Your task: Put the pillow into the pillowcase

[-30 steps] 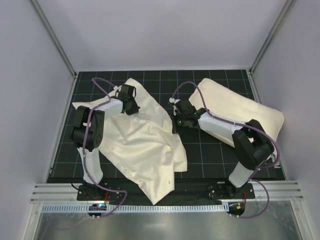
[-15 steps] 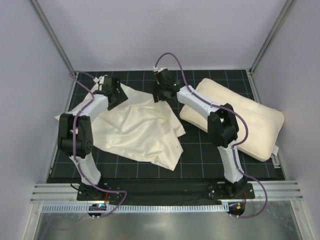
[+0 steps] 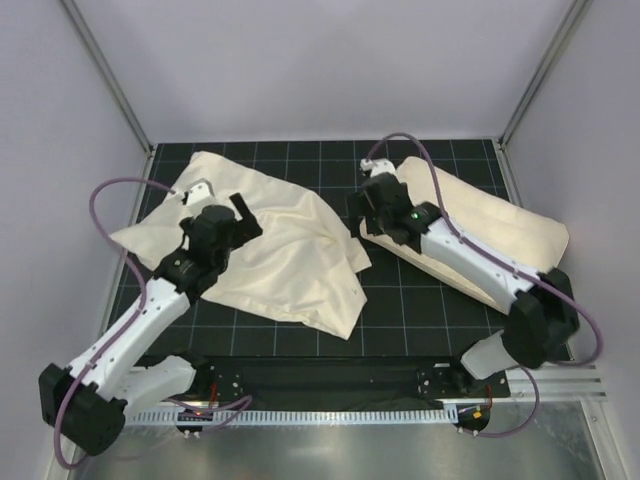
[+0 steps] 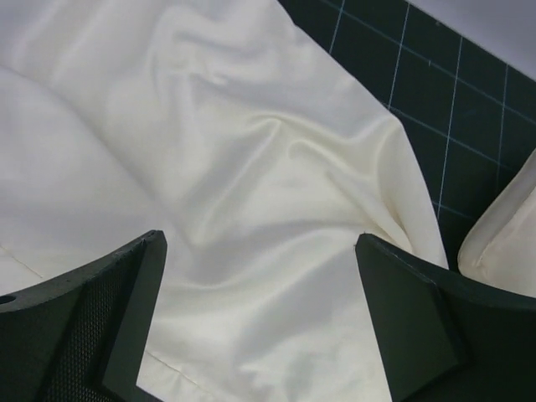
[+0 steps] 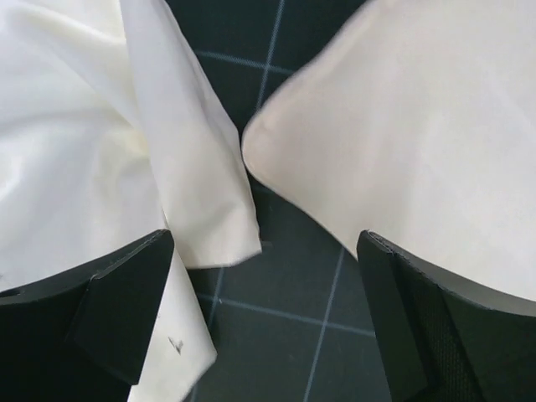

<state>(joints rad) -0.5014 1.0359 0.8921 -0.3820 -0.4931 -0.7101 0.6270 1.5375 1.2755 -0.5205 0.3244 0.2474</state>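
In the top view, the pillowcase is seen spread in wrinkles on the dark gridded tabletop. The left claw is held above its middle part. The pillow is laid flat under the right arm. The right claw is placed over the pillow corner that is nearest to the pillowcase.

In the left wrist view, the fingers of the left claw are opened wide and nothing is gripped. Mostly folded pillowcase cloth is seen below and ahead of them, and a pillow edge is seen just past one finger.

In the right wrist view, the right claw is also opened wide and nothing is held. The rounded pillow corner is seen under the gap, nearer to one finger. A loose pillowcase edge is lying by the other finger, very near the corner, and some bare tabletop is shown between them.
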